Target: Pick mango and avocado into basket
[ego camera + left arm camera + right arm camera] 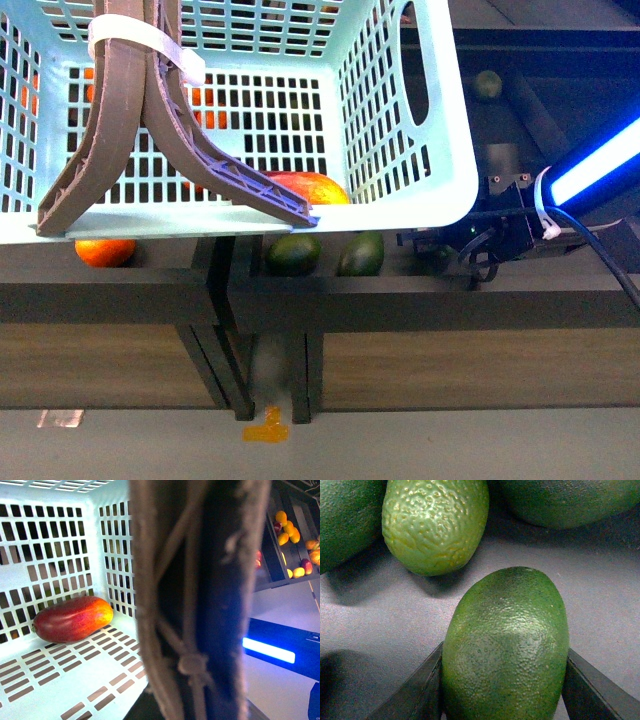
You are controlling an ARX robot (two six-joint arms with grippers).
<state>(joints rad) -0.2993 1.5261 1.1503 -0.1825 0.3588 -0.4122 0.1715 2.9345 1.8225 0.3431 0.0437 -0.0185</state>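
Avocado (505, 630), green with pebbly skin, is clamped between the right gripper (504, 654) fingers; red-orange mango (73, 618) lies in the teal basket (420, 205).

The light teal slotted basket (400, 120) is moulded plastic with a smooth, satin finish. Its brown-grey ribbed swing handles (110, 140) are duller, coarser plastic, bound by a smooth white plastic tie (140, 42). The oblong red-to-orange mango (74, 618) has smooth, softly shiny skin. The dark green egg-shaped avocado (506, 625) is finely pebbled with low gloss, on a matt grey shelf (600, 595), between the matt dark fingers (415, 695) of the right tool (504, 652).
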